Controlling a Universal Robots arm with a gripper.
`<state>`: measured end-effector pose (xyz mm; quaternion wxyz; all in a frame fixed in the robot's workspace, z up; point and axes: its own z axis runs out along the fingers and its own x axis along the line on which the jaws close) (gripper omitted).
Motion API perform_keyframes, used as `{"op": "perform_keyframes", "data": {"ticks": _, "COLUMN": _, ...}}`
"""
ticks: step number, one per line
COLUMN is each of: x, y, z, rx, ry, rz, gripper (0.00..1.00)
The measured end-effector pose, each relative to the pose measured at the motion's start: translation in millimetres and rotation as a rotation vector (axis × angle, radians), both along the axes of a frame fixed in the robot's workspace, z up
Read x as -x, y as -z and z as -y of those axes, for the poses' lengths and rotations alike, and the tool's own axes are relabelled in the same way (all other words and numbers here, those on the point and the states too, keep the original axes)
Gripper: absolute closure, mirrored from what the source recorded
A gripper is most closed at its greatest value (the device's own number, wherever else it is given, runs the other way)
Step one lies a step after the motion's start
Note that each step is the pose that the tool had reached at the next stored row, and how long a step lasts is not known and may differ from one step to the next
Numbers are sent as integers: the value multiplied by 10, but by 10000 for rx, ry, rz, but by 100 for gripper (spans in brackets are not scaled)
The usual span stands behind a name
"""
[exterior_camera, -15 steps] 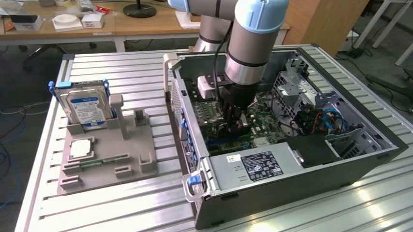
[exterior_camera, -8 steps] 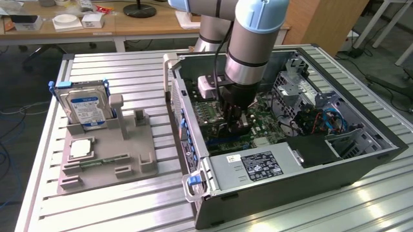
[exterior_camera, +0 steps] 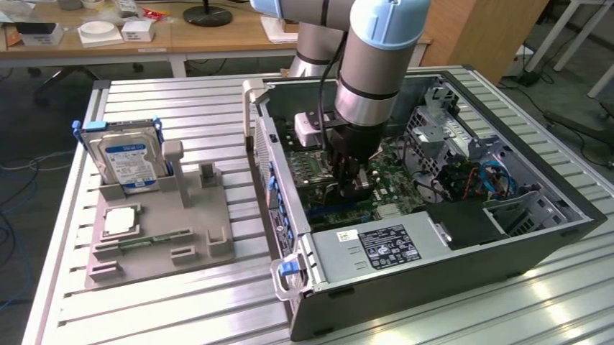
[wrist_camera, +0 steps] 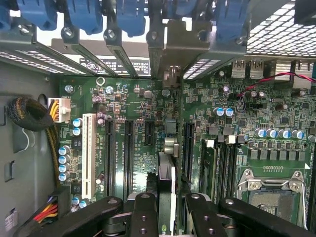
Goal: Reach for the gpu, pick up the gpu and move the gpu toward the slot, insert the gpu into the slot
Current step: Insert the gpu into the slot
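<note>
As claw (wrist_camera: 167,210) grips gpu (wrist_camera: 166,173) — slots flanking.

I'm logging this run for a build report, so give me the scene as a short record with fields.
pincer: inside the open computer case, low over the green motherboard, shut on the gpu
gpu: held edge-on between the fingers, bracket end toward the case's rear openings
slot: a long black connector lies just beside the card
fixture: hard drive standing in the grey tray

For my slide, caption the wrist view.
Gripper holds the gpu edge-on above the green motherboard, near its slots.
</note>
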<state>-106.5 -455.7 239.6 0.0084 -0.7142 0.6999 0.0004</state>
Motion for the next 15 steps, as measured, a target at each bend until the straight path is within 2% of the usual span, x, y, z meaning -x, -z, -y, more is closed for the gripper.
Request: {"op": "perform_keyframes", "data": {"ticks": 15, "x": 12, "y": 30, "z": -3, "rx": -8, "ry": 1, "rz": 1, "gripper": 73}}
